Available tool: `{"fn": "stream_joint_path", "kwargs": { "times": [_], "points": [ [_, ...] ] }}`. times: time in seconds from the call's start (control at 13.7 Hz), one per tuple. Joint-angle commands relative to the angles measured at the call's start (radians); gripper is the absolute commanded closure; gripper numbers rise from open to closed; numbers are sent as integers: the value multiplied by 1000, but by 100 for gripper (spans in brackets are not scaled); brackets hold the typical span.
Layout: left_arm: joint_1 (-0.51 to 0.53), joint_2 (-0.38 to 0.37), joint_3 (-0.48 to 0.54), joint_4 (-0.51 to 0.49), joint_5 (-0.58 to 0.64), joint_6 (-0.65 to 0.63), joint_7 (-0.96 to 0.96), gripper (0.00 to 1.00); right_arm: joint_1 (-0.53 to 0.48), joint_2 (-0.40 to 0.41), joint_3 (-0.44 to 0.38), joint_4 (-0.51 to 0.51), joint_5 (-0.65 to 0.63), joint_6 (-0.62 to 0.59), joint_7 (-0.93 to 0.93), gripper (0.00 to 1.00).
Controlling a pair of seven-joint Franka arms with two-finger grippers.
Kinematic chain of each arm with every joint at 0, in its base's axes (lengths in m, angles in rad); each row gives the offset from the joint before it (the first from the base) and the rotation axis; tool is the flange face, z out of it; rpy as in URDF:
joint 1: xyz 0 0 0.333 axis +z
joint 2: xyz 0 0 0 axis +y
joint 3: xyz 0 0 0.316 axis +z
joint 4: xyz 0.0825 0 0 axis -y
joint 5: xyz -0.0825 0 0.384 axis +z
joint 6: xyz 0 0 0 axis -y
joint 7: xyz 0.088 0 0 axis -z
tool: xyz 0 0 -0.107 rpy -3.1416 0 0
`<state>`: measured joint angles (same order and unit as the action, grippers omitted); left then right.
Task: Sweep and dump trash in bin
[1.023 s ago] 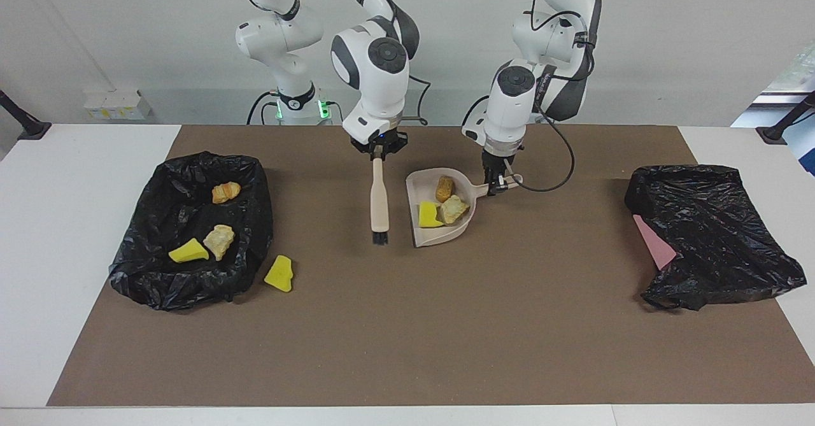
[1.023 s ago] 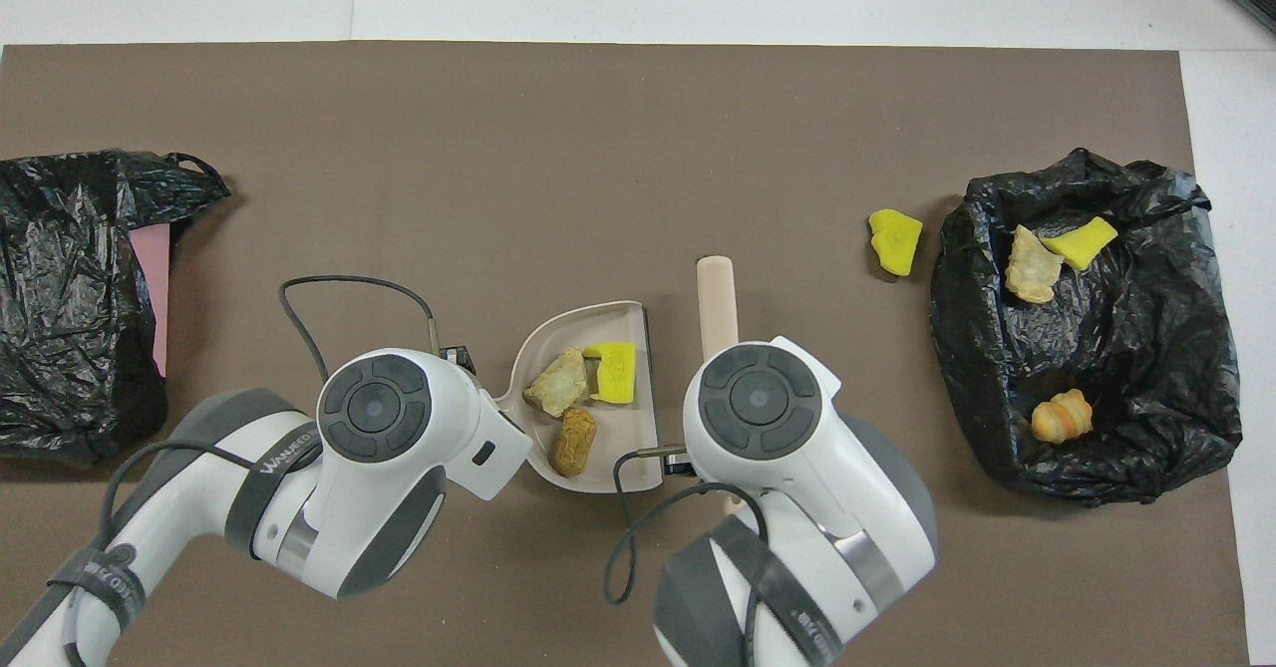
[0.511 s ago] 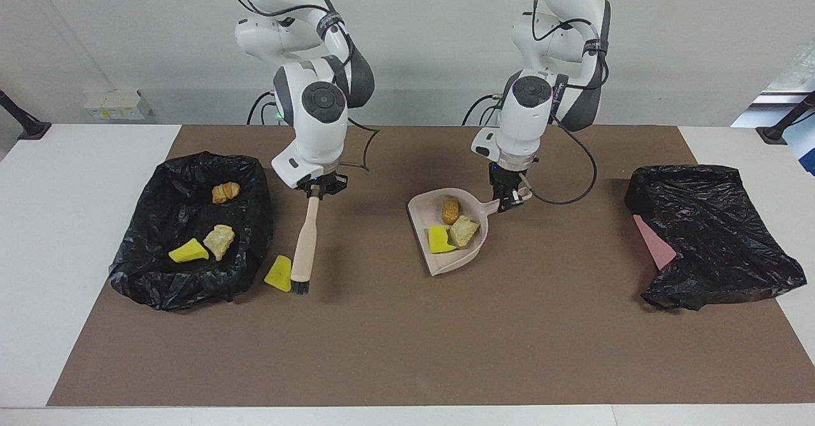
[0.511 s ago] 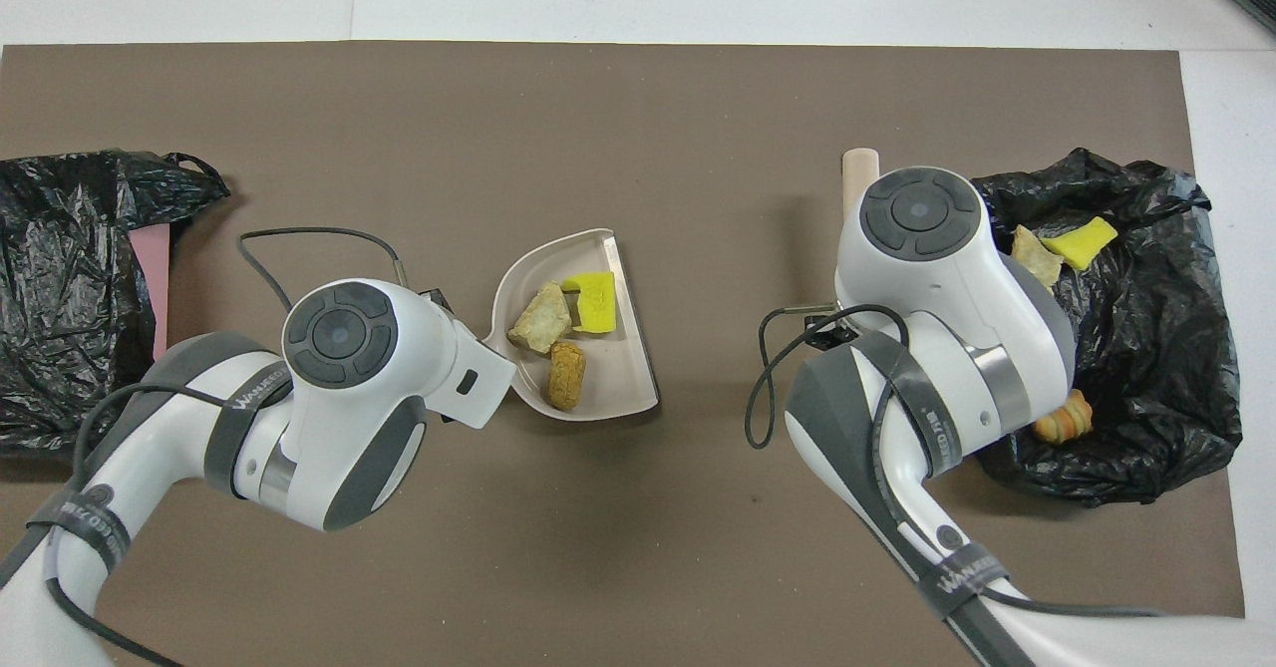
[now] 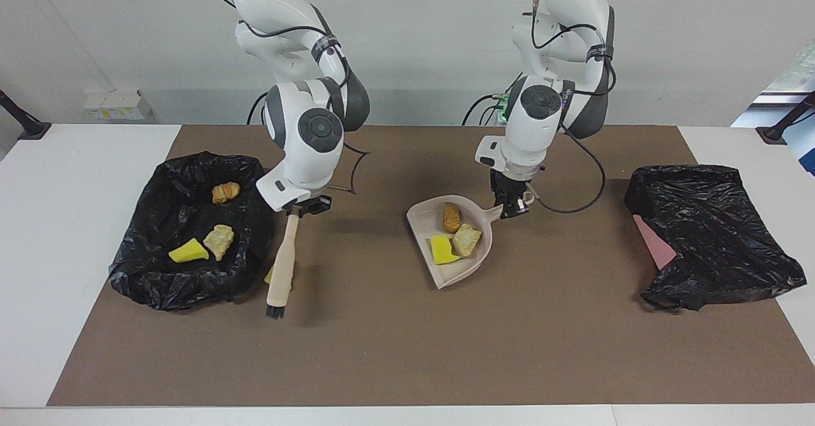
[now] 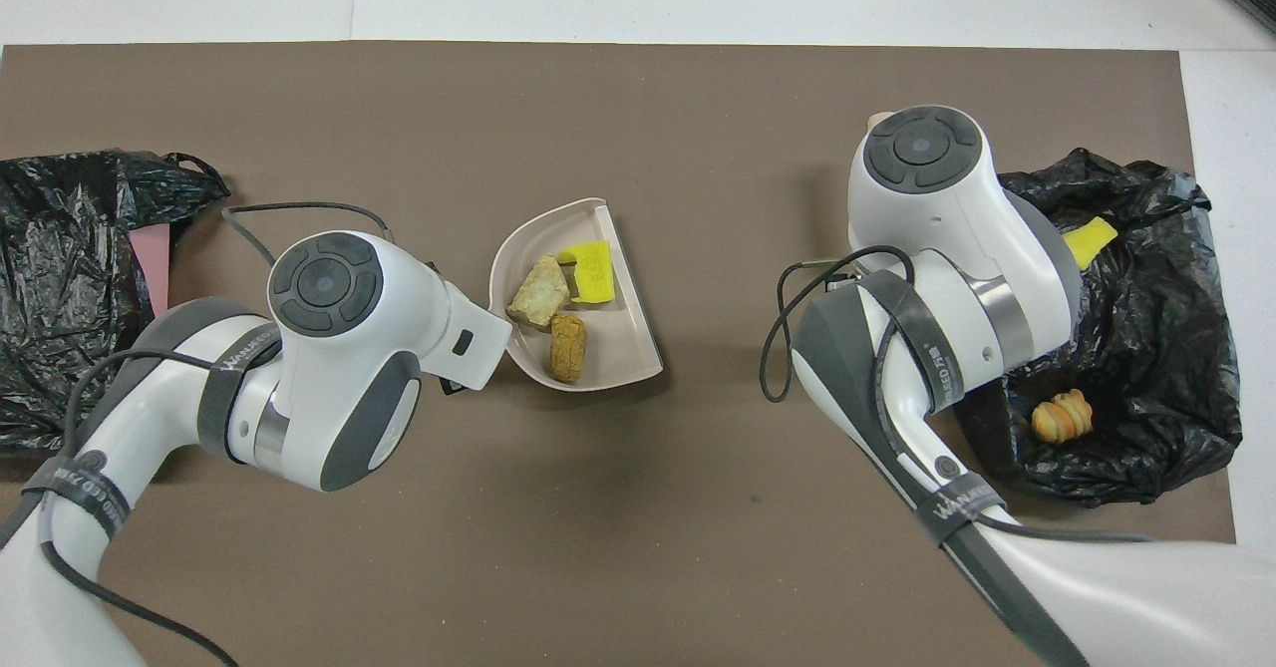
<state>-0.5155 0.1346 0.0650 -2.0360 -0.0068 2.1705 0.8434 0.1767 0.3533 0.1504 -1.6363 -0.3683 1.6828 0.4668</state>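
My right gripper point(image 5: 300, 207), clamped on the brush point(image 5: 281, 272), has swung to the stray yellow chunk point(image 5: 270, 276) at the bin's point(image 5: 159, 222) four o'clock; left gripper point(image 5: 511, 204) still pinches the loaded dustpan point(image 5: 474, 262).

Between my dustpan point(image 5: 453, 248) and the brush point(image 5: 282, 267) I hold, bare brown mat point(image 5: 407, 349) leaves open passage. The brush hangs just beside the black bin bag point(image 5: 191, 228), crowding the yellow chunk point(image 5: 270, 276) there. Toward the left arm's end from the dustpan, mat runs open to a crumpled black bag point(image 5: 713, 235).
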Motion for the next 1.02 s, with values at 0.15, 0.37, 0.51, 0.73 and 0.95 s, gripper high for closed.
{"fn": "stream_joint_path", "kwargs": {
  "times": [0.15,0.37,0.51,0.73,0.95],
  "points": [
    [-8,2,-2,25,11,-52,-72,100,-11,44,12,44,-49,-31,-5,100],
    [-20,-6,-4,25,77,-86,-89,100,-13,56,6,41,-66,-47,-5,100],
    [-24,-7,-4,23,80,-101,-112,100,-22,55,6,36,-89,-87,-7,100],
    [-26,-10,-5,17,91,-103,-156,100,-22,58,8,21,-104,-110,-7,100],
    [-26,-16,-5,11,93,-101,-156,100,-19,69,8,0,-104,-109,-5,100]
  ]
}}
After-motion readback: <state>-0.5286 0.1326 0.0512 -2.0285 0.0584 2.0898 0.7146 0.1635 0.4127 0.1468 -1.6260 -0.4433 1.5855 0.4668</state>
